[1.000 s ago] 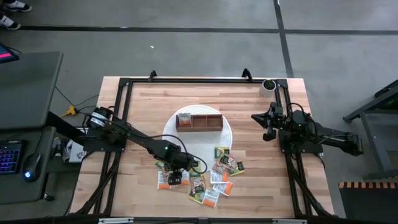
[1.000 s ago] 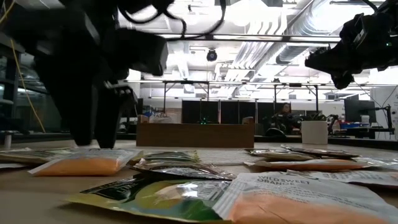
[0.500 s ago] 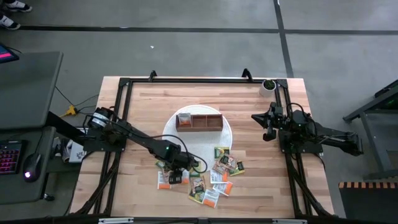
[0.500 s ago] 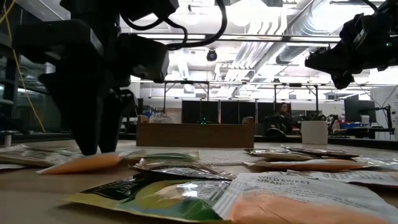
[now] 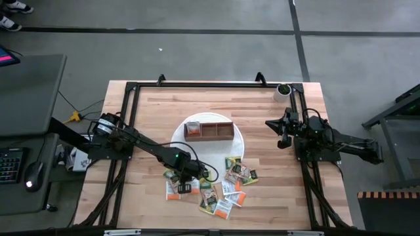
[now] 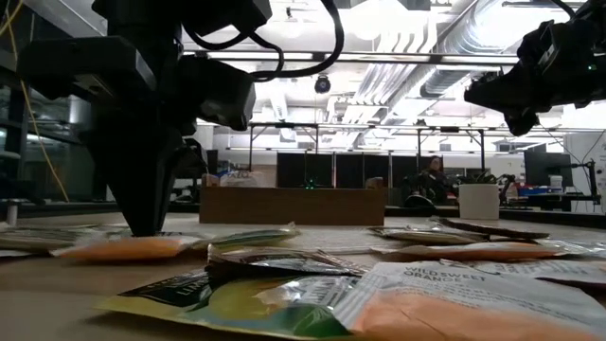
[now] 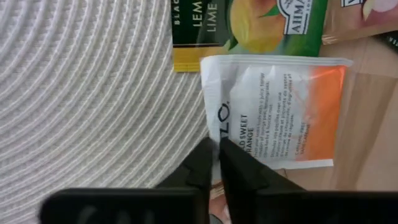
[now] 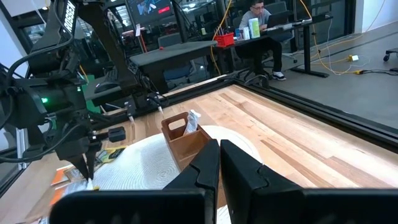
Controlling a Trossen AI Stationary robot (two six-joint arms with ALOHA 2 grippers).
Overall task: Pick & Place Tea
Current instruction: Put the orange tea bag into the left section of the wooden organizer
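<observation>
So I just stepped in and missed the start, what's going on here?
The left gripper is down among the small flat paper tea packets at the table's front, jaws shut on the edge of a white and orange tea packet. The brown wooden three-compartment box waits on the round white mat. The right gripper idles, shut.

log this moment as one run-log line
left gripper: shut on orange packet edge | right gripper: shut, parked right | box: on mat

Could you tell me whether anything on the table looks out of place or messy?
Yes: the tea packets lie in a loose, overlapping heap at the table's front instead of in the wooden box, which holds only one. The left gripper is shut on an orange-white packet.
</observation>
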